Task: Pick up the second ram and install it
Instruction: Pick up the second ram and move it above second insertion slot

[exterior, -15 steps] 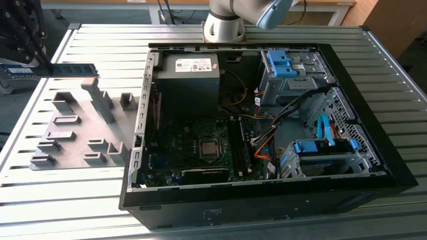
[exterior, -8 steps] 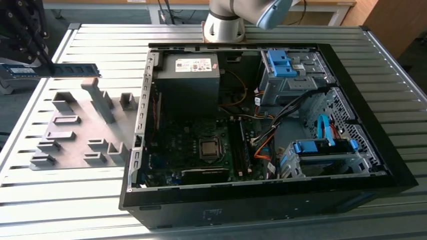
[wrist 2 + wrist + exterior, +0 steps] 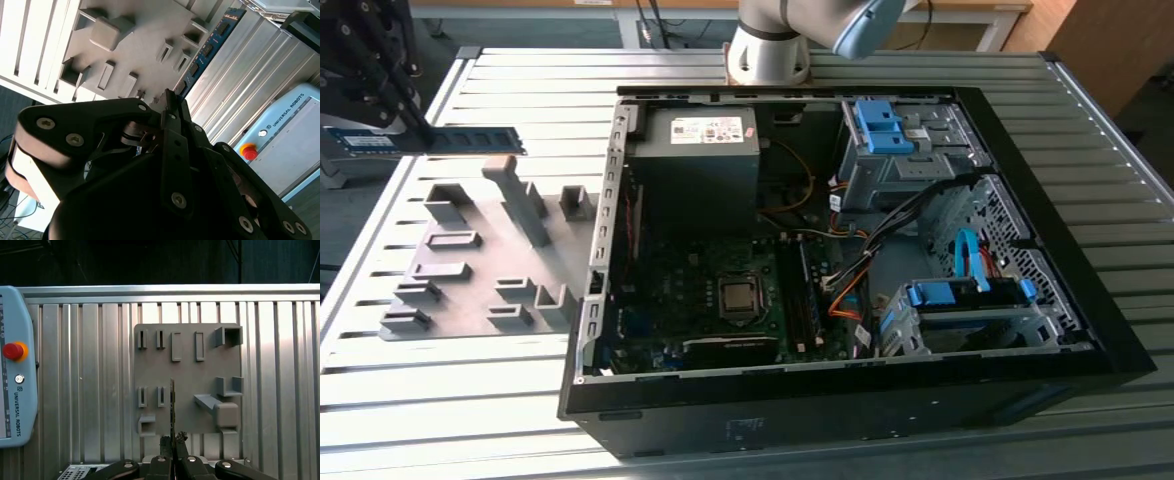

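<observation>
Pickup complete: black tool [image 3: 418,137] clenched on thin green-blue second ram [image 3: 474,140], held above grey plastic tray [image 3: 470,268]; installation outstanding.

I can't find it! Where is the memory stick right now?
The memory stick is at the exterior view's far left, held by the pincer above the grey tray, beside the computer case.

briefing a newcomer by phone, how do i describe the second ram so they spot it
Find the open black computer case on the slatted table; on the exterior view's left of it lies a grey tray of upright blocks. Above the tray's far end the claw holds the second ram level: a thin blue-green board with dark chips, unlike the grey blocks.
</observation>
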Motion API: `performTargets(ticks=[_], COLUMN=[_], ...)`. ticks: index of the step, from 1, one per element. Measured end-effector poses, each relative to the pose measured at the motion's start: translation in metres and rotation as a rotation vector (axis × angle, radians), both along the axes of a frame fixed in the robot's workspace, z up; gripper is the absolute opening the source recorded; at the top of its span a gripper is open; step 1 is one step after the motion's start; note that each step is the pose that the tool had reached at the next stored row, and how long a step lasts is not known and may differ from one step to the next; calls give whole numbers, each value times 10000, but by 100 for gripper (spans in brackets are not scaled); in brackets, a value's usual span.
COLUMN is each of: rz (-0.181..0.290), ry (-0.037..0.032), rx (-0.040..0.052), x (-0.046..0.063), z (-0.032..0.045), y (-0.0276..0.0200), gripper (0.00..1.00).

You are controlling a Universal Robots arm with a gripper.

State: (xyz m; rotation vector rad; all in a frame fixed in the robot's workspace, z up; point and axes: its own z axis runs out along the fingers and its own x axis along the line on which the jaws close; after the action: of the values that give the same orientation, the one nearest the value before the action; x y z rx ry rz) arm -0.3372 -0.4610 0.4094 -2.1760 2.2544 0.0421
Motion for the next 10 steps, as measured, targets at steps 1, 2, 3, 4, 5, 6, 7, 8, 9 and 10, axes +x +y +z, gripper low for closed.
performTargets(ticks=[1, 2, 3, 4, 5, 6, 7, 8, 9, 10], rz=[0, -1, -1, -1, -1, -1, 0, -1, -1, -1], ry=[1, 1, 0, 0, 0, 0, 0, 0, 0, 0], rx=[-1, -1, 0, 0, 0, 0, 0, 0, 0, 0], x=[7, 14, 23, 32, 43, 53, 65, 76, 87, 97], z=[1, 1, 0, 0, 0, 0, 0, 0, 0, 0], y=[0, 0, 0, 0, 0, 0, 0, 0, 0, 0], gripper=[14, 14, 14, 14, 14, 14, 14, 14, 14, 14])
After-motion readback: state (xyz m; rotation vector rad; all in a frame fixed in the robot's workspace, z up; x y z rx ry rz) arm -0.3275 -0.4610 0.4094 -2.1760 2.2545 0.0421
